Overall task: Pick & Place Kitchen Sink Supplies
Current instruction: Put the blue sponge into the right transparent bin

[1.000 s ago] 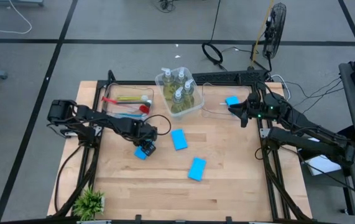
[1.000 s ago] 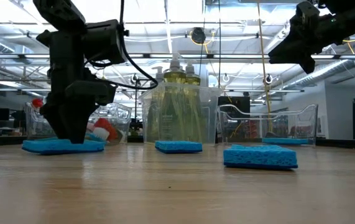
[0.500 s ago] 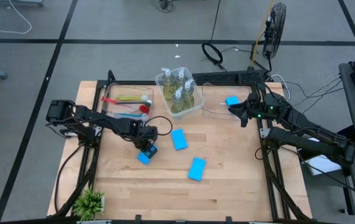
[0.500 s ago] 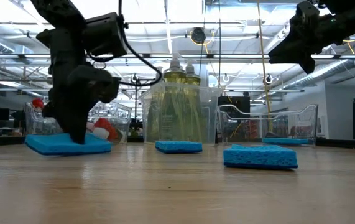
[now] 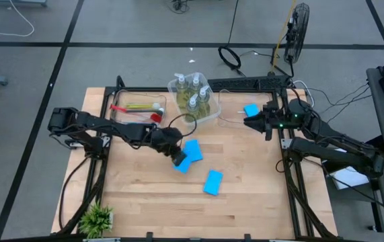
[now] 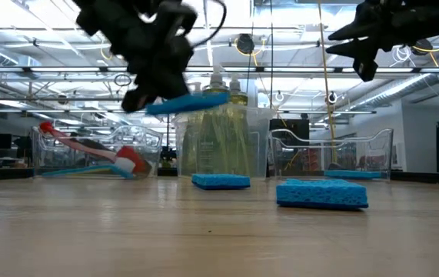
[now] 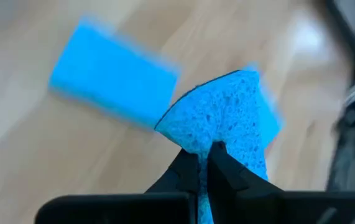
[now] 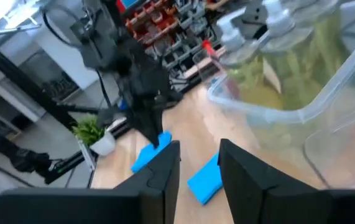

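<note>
Wooden table (image 5: 245, 195) carries everything, with three clear bins along its far edge. At the far left, one bin (image 5: 135, 113) holds the dish brushes (image 5: 136, 106), red and yellow-green among them. Next to it, the middle bin (image 5: 193, 101) holds the four pump bottles (image 5: 193, 91) of yellowish soap, and the right-hand bin (image 5: 242, 111) has one blue sponge (image 5: 251, 109) lying flat in it. Reaching out over the middle of the table, the left gripper (image 5: 178, 158) has its fingers pinched tight on a blue sponge (image 6: 187, 103), which hangs well clear of the wood; the wrist view shows the sponge's edge squeezed between the two dark fingertips (image 7: 193, 171). Two more sponges lie flat on the table: one (image 5: 194, 150) just beside the held one, the other (image 5: 212, 182) nearer the front edge. Hovering over the right-hand bin, the right gripper (image 5: 248, 120) has its fingers slightly parted and nothing between them. A small potted plant (image 5: 97, 218) stands at the front left corner
</note>
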You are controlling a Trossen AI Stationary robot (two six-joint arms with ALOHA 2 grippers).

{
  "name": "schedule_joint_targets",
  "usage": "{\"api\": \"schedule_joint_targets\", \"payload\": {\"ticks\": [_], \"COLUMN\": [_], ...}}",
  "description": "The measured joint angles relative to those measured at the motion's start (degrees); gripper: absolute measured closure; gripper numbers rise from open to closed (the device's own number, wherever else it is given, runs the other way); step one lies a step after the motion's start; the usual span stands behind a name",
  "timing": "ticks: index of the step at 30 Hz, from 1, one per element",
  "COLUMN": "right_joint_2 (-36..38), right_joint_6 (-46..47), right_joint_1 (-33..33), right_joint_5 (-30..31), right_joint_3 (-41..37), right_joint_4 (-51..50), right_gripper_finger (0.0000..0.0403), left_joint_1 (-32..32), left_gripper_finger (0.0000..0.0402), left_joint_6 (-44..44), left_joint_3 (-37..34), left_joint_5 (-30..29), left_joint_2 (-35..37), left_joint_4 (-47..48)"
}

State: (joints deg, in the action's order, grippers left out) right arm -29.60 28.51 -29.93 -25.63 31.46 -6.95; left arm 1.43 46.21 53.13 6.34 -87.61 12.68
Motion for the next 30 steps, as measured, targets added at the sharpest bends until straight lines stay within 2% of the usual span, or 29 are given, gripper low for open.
{"api": "schedule_joint_targets", "payload": {"ticks": [6, 15, 23, 30], "right_joint_2": [-2.6, -8.2, -13.7, -20.3], "right_joint_6": [0.4, 2.1, 2.9, 7.0], "right_joint_1": [4.1, 9.2, 11.8, 12.3], "right_joint_5": [-0.2, -0.2, -0.2, 1.0], "right_joint_3": [0.0, 0.0, 0.0, 0.0], "right_joint_4": [0.1, 6.9, 16.2, 30.6], "right_gripper_finger": [0.0273, 0.017, 0.0095, 0.0082], "left_joint_1": [0.0, 0.2, 0.2, 0.2], "left_gripper_finger": [0.0392, 0.0392, 0.0392, 0.0392], "left_joint_6": [-0.3, -1.1, -2.9, -2.8], "left_joint_3": [7.1, 15.5, 17.0, 17.0], "left_joint_5": [-5.8, -16.7, -22.1, -25.4], "left_joint_2": [-0.1, -0.1, -0.2, -0.2], "left_joint_4": [-4.3, -7.4, -14.8, -15.7]}}
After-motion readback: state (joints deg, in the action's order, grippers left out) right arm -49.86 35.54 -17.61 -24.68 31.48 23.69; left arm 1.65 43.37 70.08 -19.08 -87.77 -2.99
